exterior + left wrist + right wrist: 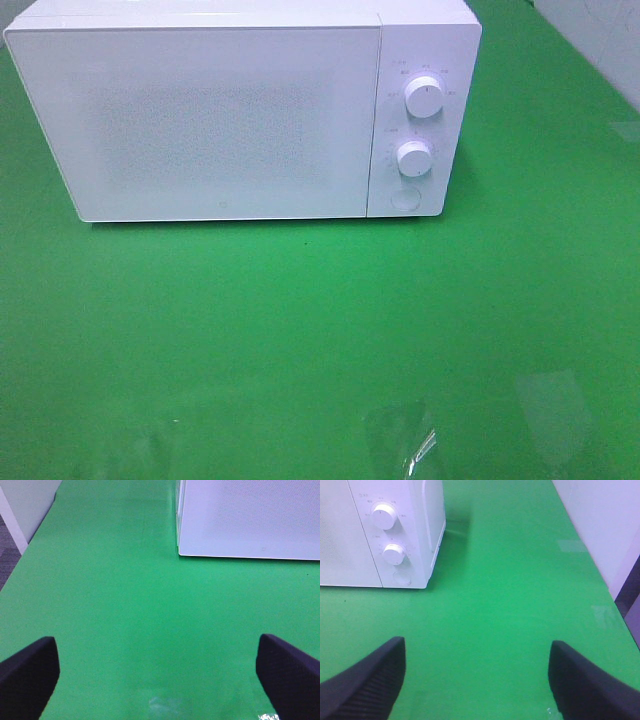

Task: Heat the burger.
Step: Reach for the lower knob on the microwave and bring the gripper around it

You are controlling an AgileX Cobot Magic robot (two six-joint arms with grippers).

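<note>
The burger is out of view in all three frames. A white microwave (200, 120) stands at the back of the green table with its door shut. The left wrist view shows my left gripper (155, 652) open over bare green cloth, with the microwave's front left corner (250, 515) ahead of it. My right gripper (477, 650) is also open and holds nothing, and the microwave's control panel (395, 535) lies ahead of it to one side. Neither gripper shows in the exterior high view.
The microwave's panel carries two white knobs (425, 97) (413, 157) and a round button (405, 198) below them. Green cloth (320, 340) covers the table in front. A pale wall (605, 525) borders the table's right edge, and its left edge (20, 555) drops to grey floor.
</note>
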